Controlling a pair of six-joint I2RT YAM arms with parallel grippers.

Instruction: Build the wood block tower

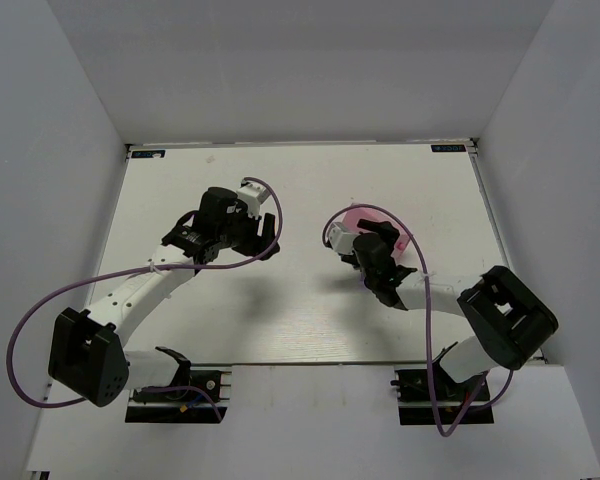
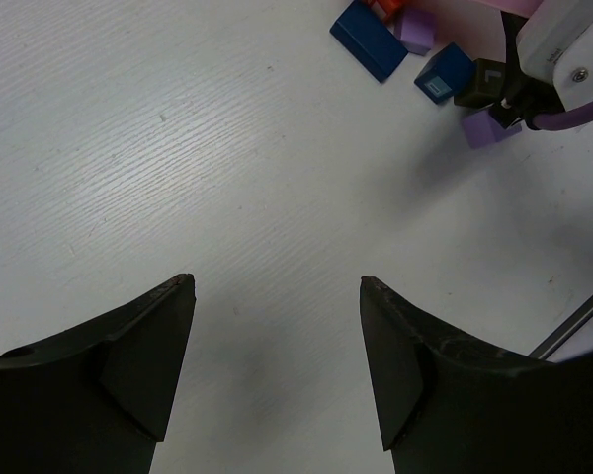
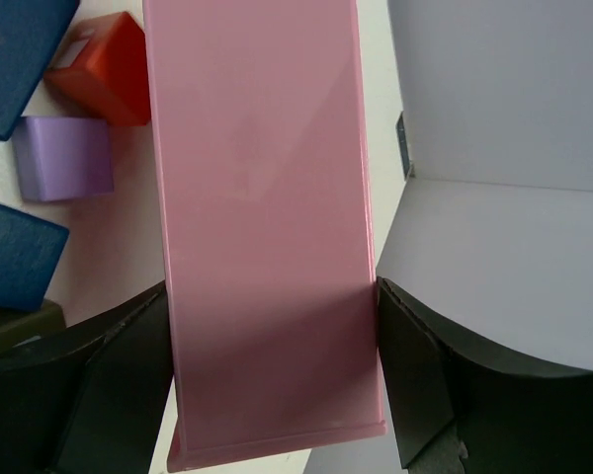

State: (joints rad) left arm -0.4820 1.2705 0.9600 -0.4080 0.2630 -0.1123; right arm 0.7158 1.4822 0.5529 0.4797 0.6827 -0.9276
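Observation:
My right gripper [image 3: 272, 291] is shut on the pink tray [image 3: 262, 197], one finger on each long side; in the top view it [image 1: 377, 243] is right of the table's middle with the tray [image 1: 364, 216] showing behind it. Small wooden blocks lie loose on the table beside the tray: a red one [image 3: 104, 69], two lilac ones [image 3: 67, 158], two blue ones [image 3: 15, 49] and a dark one [image 3: 10, 321]. My left gripper [image 2: 277, 286] is open and empty over bare table, and the blocks [image 2: 368, 39] lie ahead of it to the right. In the top view the arm hides the blocks.
The white table [image 1: 300, 330] is boxed in by grey walls on the left, back and right. My right arm's white wrist and purple cable [image 2: 573, 49] hang just over the block pile. In the top view my left gripper [image 1: 265, 238] is left of centre.

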